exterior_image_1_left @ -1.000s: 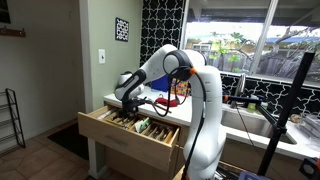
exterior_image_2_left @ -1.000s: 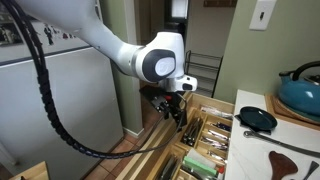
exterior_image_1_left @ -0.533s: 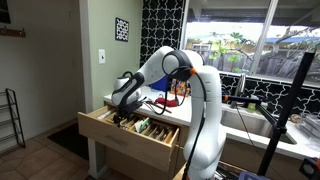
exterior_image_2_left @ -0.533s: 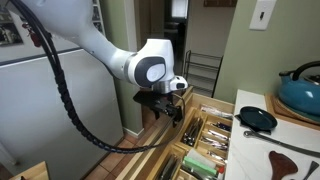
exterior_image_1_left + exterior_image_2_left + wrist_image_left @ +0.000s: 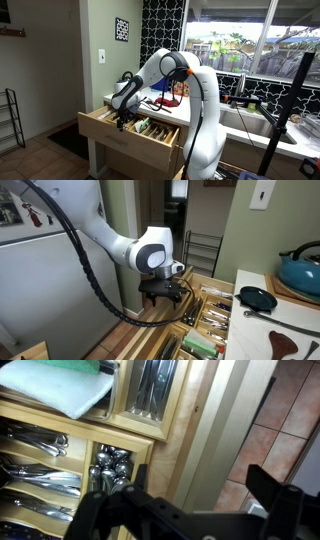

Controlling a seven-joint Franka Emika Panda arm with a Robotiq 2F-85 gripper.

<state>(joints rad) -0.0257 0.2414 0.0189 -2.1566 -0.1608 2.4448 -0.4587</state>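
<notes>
Two dark fingers [image 5: 280, 500] of the claw [image 5: 188, 512] fill the bottom edge of the wrist view. They are spread wide with nothing between them, so we read the claw as open and empty. Just above them in that view lies the open wooden drawer [image 5: 200, 440], whose pale outer wall runs on a slant from the top centre down to the bottom centre. The brown tile floor [image 5: 292, 420] shows to the right of that wall. Left of the wall we see a compartment of spoons [image 5: 108, 468] near the centre left, more cutlery [image 5: 40, 482] at the left edge, and a further compartment of upright silverware [image 5: 152, 385] at the top. A green and white cloth [image 5: 60, 388] lies folded in the upper left corner. In both exterior views the claw [image 5: 165, 292] [image 5: 122, 117] hangs just above the pulled-out drawer [image 5: 212, 320] [image 5: 128, 142], touching nothing that we can make out. Farther back in an exterior view, the bench [image 5: 300, 318] at right carries a black pan [image 5: 258, 299], a blue kettle [image 5: 303, 272] and a brown wooden spatula [image 5: 292, 340]. Farthest off, a wide window [image 5: 240, 45] fills the upper right of an exterior view.
</notes>
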